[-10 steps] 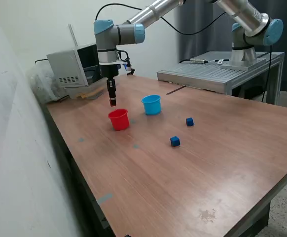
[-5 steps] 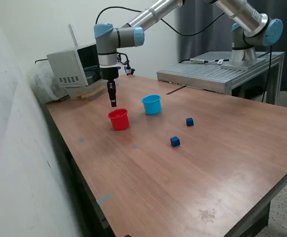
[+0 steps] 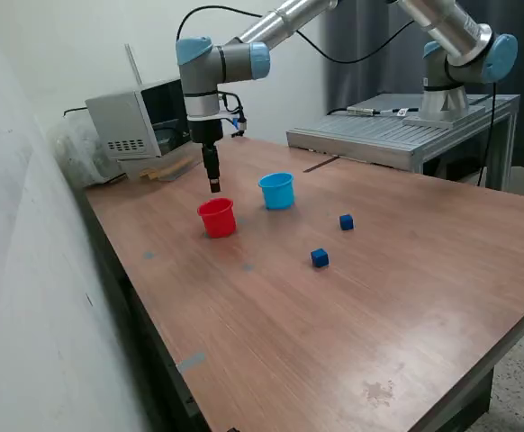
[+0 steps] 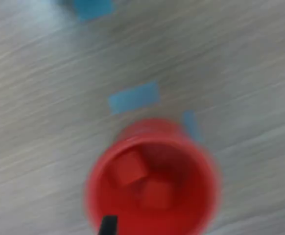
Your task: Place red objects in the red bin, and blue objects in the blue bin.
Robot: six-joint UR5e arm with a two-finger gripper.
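The pincer (image 3: 214, 187) is hanging just above the red cup (image 3: 217, 218), a little toward the back of it. In the wrist view two red cubes (image 4: 129, 168) are lying side by side inside the red cup (image 4: 152, 178), so the red part looks done. The pincer is carrying nothing that can be seen, and the wrist view is showing its tips apart. The light blue cup (image 3: 277, 190) is standing near the red cup, on the exterior view's right of it. Two blue cubes are sitting on the surface (image 3: 406, 297), apart from both cups: one (image 3: 346, 221) farther back and one (image 3: 320, 258) nearer the front. The next job is probably going for a blue cube. To do that well, the arm should be lifting clear of the red cup first so it is not knocking it over, then coming straight down over one cube with the tips wide, closing on two flat sides, and dropping it in the middle of the blue cup. Bits of blue tape (image 4: 134, 97) are showing on the surface. No words or labels can be read anywhere.
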